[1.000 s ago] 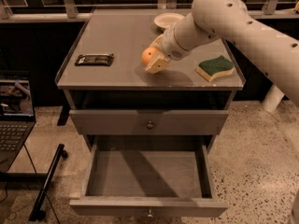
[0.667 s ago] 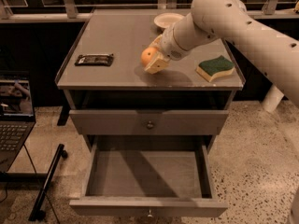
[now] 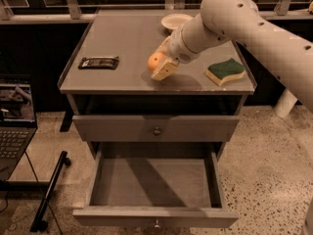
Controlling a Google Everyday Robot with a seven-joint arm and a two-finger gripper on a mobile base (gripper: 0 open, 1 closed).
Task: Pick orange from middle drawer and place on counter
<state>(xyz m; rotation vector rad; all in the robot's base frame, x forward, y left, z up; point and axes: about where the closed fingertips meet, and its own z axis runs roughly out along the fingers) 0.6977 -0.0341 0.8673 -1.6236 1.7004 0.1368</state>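
Note:
The orange [image 3: 154, 61] is small and round and sits between the fingers of my gripper [image 3: 161, 58], low over the middle of the counter [image 3: 122, 38]; I cannot tell whether it touches the surface. The gripper is opening around the orange, with one pale finger [image 3: 165, 69] in front of it. My white arm reaches in from the upper right. The middle drawer [image 3: 155, 217] is pulled wide open below, and its grey inside shows nothing in it.
On the counter lie a dark snack packet [image 3: 99, 62] at the left, a white plate [image 3: 176, 20] at the back and a green-and-yellow sponge [image 3: 225, 71] at the right. The knobbed drawer above [image 3: 156, 128] is shut. A laptop [image 3: 14, 116] stands at the left.

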